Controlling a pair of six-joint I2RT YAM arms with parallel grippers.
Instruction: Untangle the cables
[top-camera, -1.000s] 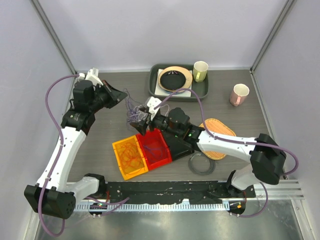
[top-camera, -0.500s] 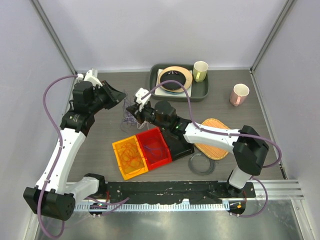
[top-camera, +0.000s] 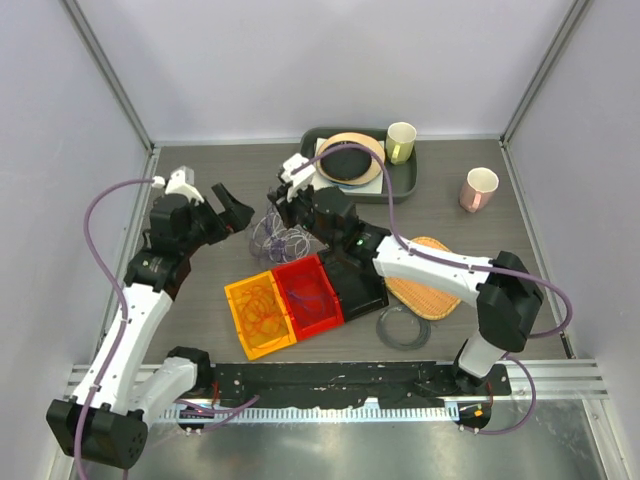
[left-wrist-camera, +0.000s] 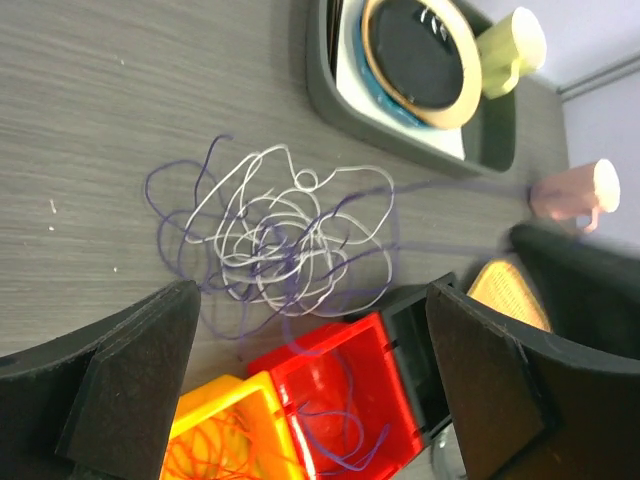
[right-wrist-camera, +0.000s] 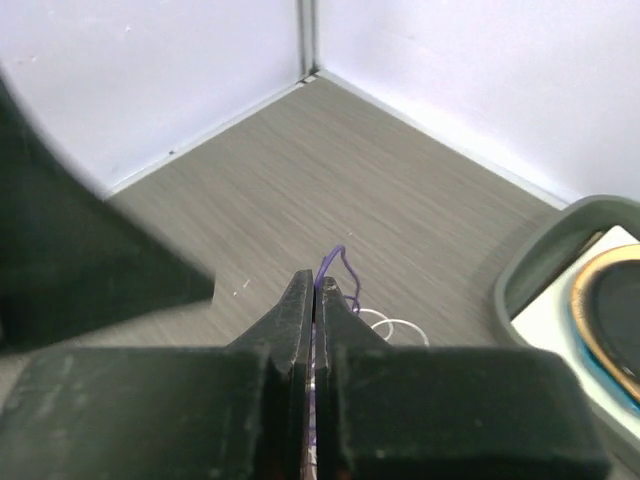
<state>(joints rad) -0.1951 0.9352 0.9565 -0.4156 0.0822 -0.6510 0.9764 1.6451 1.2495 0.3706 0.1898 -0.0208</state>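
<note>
A loose tangle of purple and white cables (top-camera: 280, 238) (left-wrist-camera: 280, 240) lies on the table between the two arms. My left gripper (top-camera: 236, 212) (left-wrist-camera: 310, 292) is open just left of the tangle, holding nothing. My right gripper (top-camera: 278, 198) (right-wrist-camera: 315, 285) is shut on a purple cable (right-wrist-camera: 338, 262) above the tangle's far side, and blurred purple strands run up from the tangle toward it. A white cable (right-wrist-camera: 396, 326) loops just beyond the fingers. An orange cable lies in the orange bin (top-camera: 258, 315) (left-wrist-camera: 215, 440). A purple strand lies in the red bin (top-camera: 310, 295) (left-wrist-camera: 345, 390).
A black bin (top-camera: 358, 285) adjoins the red one. A clear ring (top-camera: 402, 328) and a woven mat (top-camera: 440, 256) lie near the right arm. At the back stand a grey tray (top-camera: 404, 182) with a plate, a green cup (top-camera: 400, 142) and a pink cup (top-camera: 479, 188).
My left gripper opened, let the cables go and drew back to the near left. My right gripper shut on the purple cable and moved toward the far side.
</note>
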